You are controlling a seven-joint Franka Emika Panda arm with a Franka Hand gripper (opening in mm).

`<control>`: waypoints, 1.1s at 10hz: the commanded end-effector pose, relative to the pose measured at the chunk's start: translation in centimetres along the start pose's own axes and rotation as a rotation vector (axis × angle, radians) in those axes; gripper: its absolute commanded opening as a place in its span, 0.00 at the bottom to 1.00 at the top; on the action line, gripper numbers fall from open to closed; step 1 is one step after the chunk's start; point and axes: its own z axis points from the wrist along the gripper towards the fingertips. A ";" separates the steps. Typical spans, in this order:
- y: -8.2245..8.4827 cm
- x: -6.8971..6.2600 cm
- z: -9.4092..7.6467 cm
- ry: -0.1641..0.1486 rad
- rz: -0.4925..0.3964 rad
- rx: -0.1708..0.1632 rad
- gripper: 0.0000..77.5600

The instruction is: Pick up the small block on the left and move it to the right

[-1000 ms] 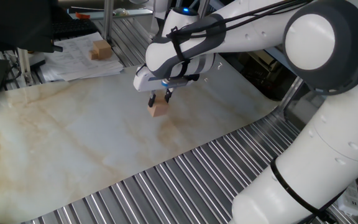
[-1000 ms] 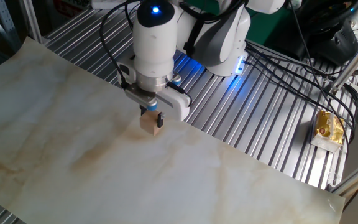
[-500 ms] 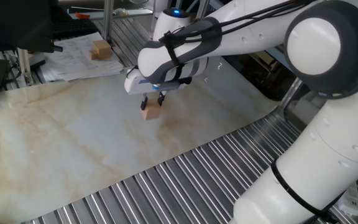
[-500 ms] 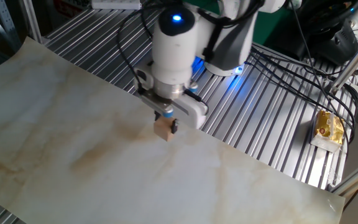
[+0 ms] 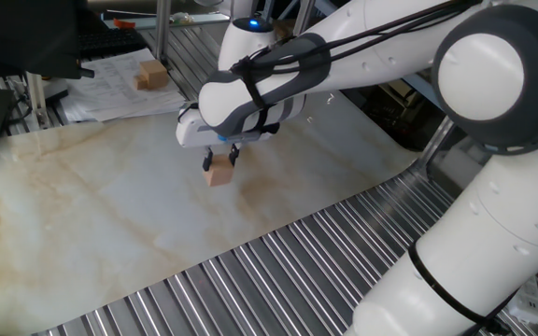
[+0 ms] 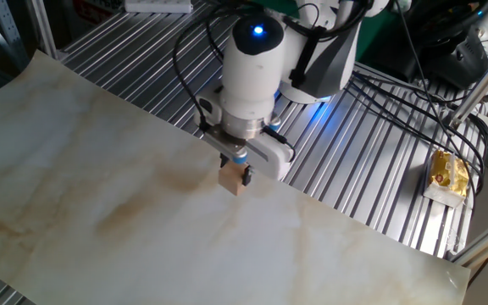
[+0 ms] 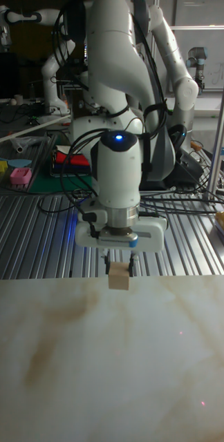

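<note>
The small block (image 5: pixel 218 174) hangs just above the marbled table (image 5: pixel 110 215), pinched between the fingers of the gripper (image 5: pixel 220 161). Pickup looks done; carrying it right and setting it down remain.

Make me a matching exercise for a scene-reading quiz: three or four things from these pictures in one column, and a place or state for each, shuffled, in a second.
Things:
1. small block
2. larger block
3. yellow packet
4. end effector

Places or states:
A. on papers beyond the marbled sheet
B. shut on a cube
C. held above the sheet
D. on the slats by the cables

Pairs: 1-C, 2-A, 3-D, 4-B
</note>
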 end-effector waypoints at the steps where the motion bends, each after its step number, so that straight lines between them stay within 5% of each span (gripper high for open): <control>1: 1.0 0.7 -0.5 -0.013 -0.013 -0.010 0.02; 11: 3.2 3.1 -0.3 -0.010 -0.012 -0.021 0.02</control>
